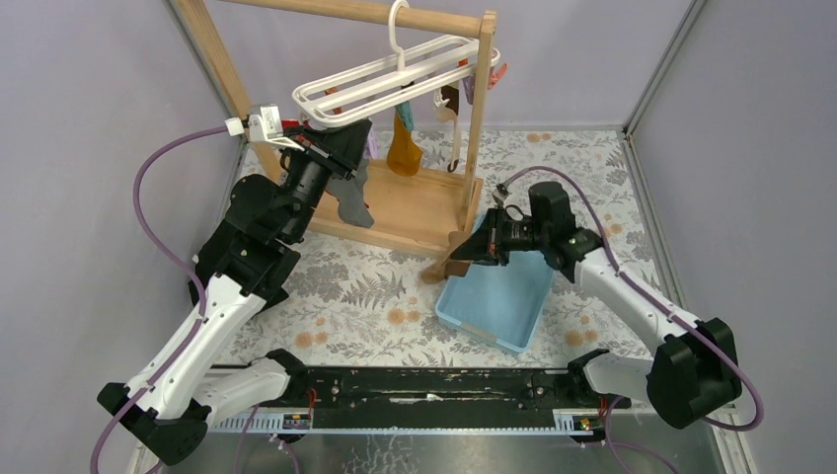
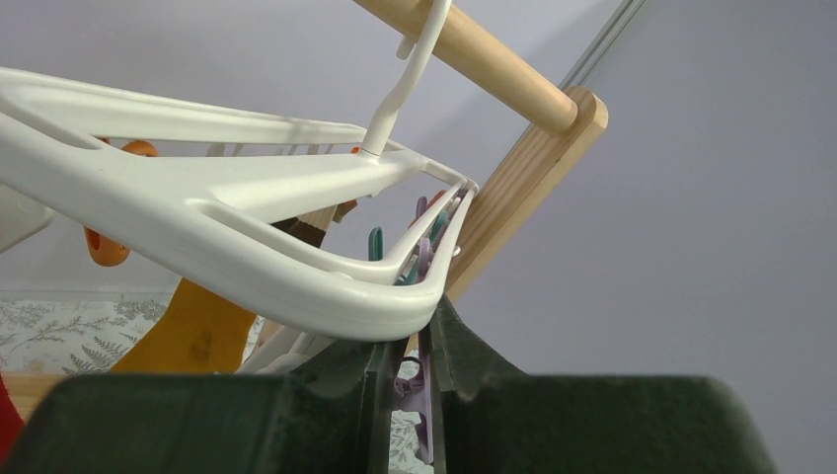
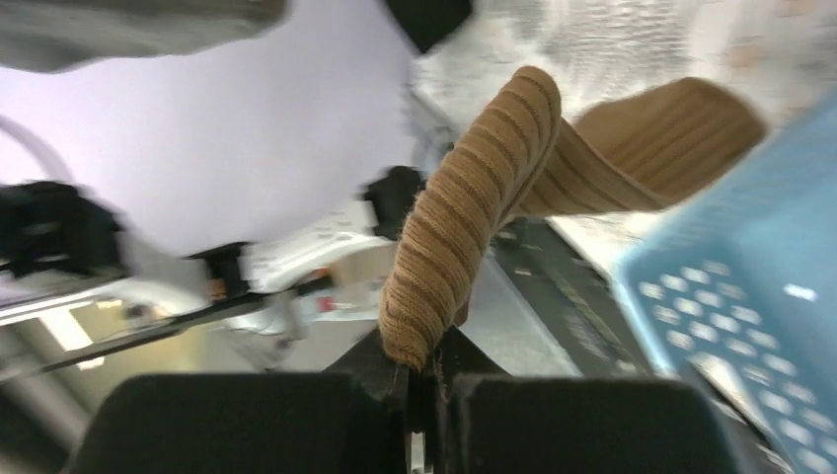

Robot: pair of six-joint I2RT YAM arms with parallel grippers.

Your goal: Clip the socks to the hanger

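The right jaws were clamped on the tip of the tan sock (image 3: 464,227), whose body flopped beyond them, well apart from the hanger (image 2: 247,247). That hanger's end sat between the left jaws, and a lilac clip (image 2: 413,387) hung beyond them. Such a thin hold could let the sock slip free mid-carry.

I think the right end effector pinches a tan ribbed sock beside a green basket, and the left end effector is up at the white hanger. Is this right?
Not quite: the basket is light blue, not green; the right wrist view shows it. The rest holds: the right end effector pinches the tan ribbed sock, and the left end effector is up at the white hanger.
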